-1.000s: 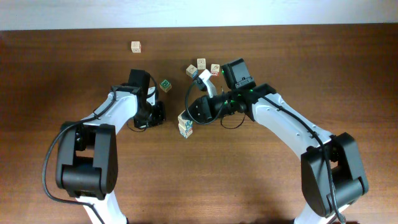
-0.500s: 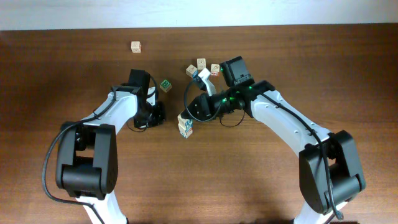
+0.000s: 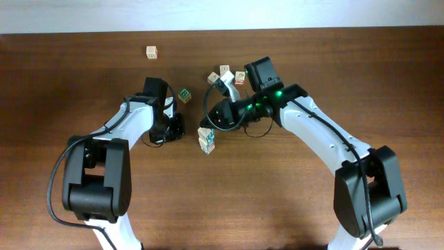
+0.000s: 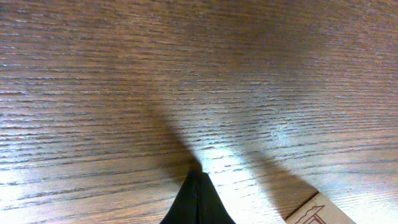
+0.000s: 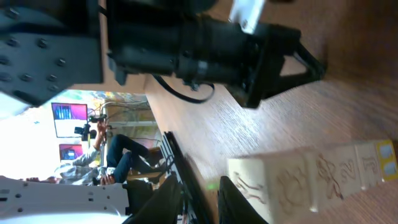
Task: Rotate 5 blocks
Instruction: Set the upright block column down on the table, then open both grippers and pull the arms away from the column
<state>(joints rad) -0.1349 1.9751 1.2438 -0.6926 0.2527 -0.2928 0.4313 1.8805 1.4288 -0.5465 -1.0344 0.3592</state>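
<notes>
**Left gripper** (image 4: 196, 198): jaws pressed together into one dark point, nothing between them, with the tip low over the table (image 3: 69, 83). A red-marked block corner (image 4: 320, 213) shows at 4 o'clock of the tip in the left wrist view, just beside it and apart from it.

**Right gripper** (image 5: 202, 202): jaws slightly parted, with a narrow gap and nothing in it. In the right wrist view a stack of at least four blocks stands just beside one finger, outside the gap. Whether they touch cannot be told. The blocks are light wood with carved faces, and the far end has a blue mark.

**Overhead**
- The stack of at least four blocks stands upright near table centre.
- The right gripper is at 1 o'clock of the stack and the left gripper at 9 o'clock, near it but apart.
- A three-block cluster (image 3: 225, 70) lies at 12 o'clock of the right wrist. The cubes are close together, lettering too small to read, and partly covered by the arm's white wrist.
- The green-lettered cube (image 3: 184, 95) stands alone at 1 o'clock of the left gripper.
- The plain pale cube (image 3: 152, 52) is well apart at 11 o'clock, near the table's far edge.
</notes>
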